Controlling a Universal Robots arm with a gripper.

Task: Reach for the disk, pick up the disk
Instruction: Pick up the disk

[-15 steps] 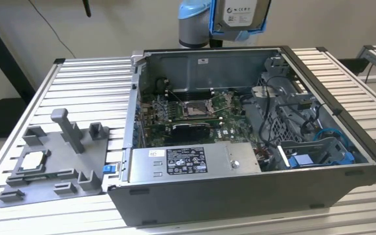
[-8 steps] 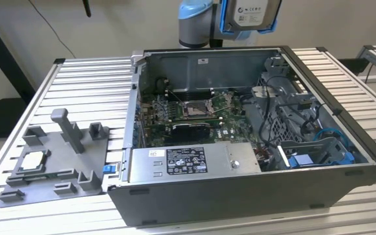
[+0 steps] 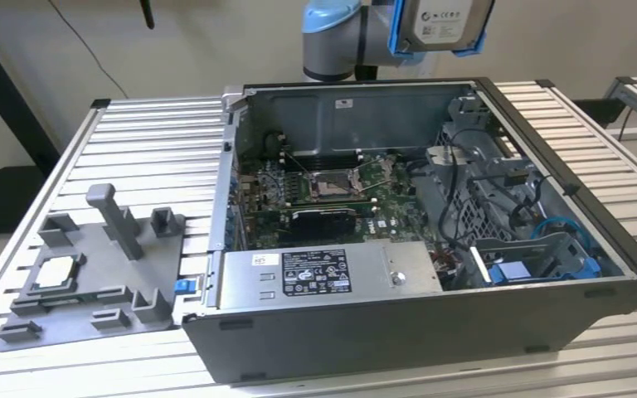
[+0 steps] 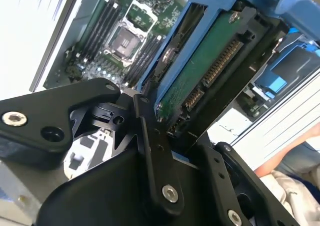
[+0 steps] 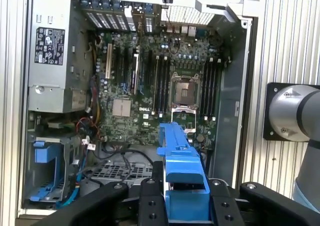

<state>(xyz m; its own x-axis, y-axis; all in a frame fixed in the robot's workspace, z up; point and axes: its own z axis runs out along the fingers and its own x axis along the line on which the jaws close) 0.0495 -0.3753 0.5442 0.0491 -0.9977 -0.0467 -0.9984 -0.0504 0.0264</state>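
Note:
The disk (image 3: 443, 23), silver-grey with a white label and a bright blue frame, hangs in the air above the back wall of the open computer case (image 3: 407, 332), beside the arm's grey-and-blue joint (image 3: 335, 37). In the second wrist view its green circuit-board underside (image 4: 210, 65) and connector edge face the camera, clamped between black fingers (image 4: 150, 136). In the first wrist view the disk's blue frame (image 5: 182, 171) sits between the fingers, with my gripper (image 5: 184, 198) shut on it, high over the motherboard (image 5: 165, 80).
Inside the case are a power supply (image 3: 318, 272), cables and a blue drive bracket (image 3: 517, 269). A grey fixture (image 3: 97, 274) holding a small square chip (image 3: 55, 272) sits on the slatted table (image 3: 130, 133) at the exterior view's left. A person's arm (image 4: 282, 158) shows beyond the case.

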